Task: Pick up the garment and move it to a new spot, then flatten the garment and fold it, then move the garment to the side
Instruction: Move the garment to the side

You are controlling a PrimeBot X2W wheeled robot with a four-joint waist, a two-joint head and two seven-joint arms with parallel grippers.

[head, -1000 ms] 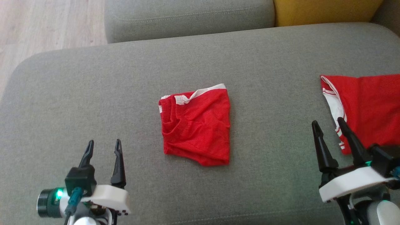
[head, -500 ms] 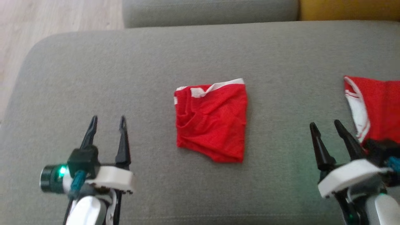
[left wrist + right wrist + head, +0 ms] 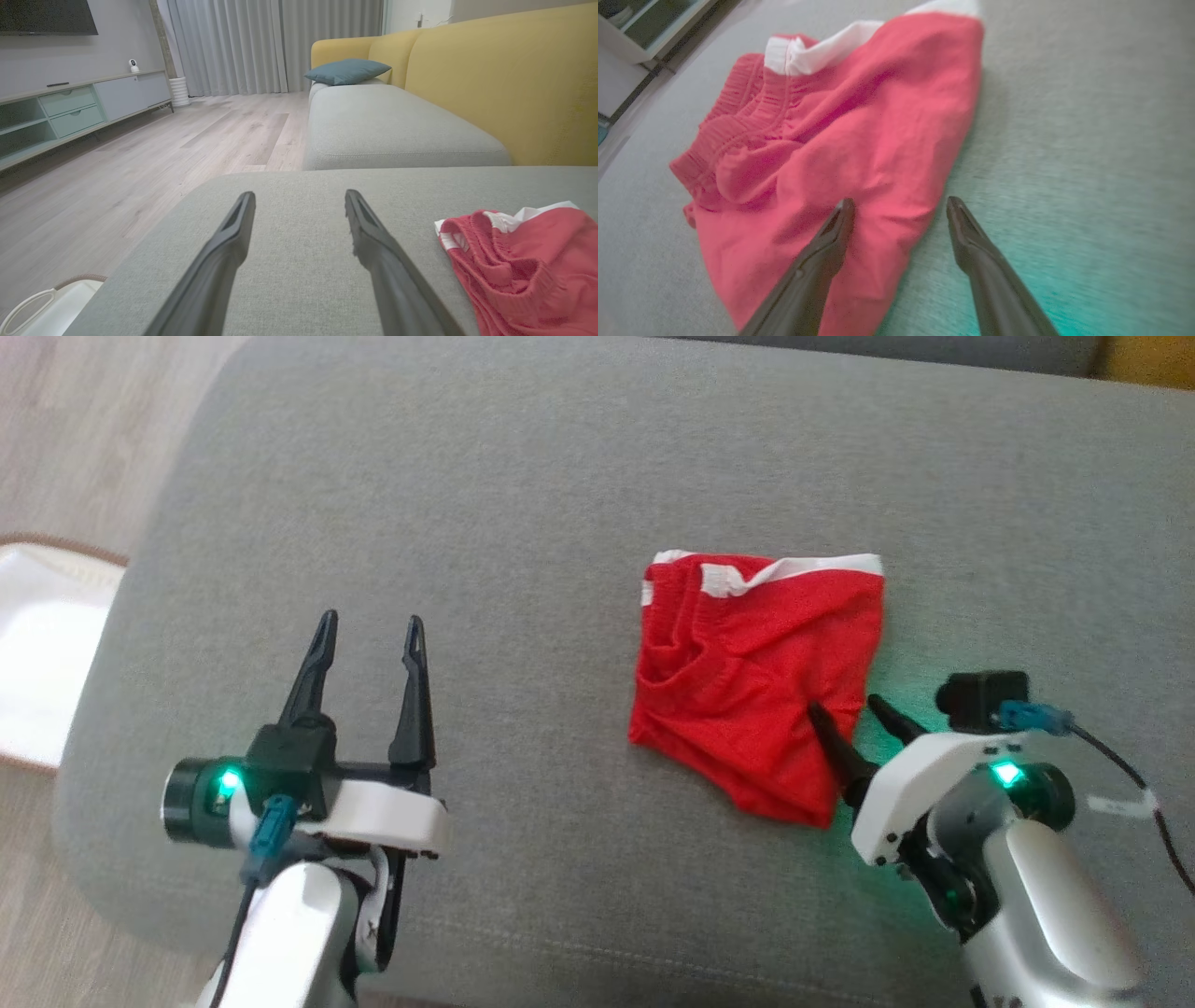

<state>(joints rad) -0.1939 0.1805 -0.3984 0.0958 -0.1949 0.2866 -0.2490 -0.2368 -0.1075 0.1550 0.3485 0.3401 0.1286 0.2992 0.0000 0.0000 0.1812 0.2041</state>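
The right gripper, wide open and empty, straddles the near right edge of the garment, likely to pinch it. The left gripper hovers open and empty, well to the left.

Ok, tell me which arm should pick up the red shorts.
Right. The right gripper, open, straddles the near edge of the red shorts, partly over the cloth; the left gripper stands apart over the grey cushion.
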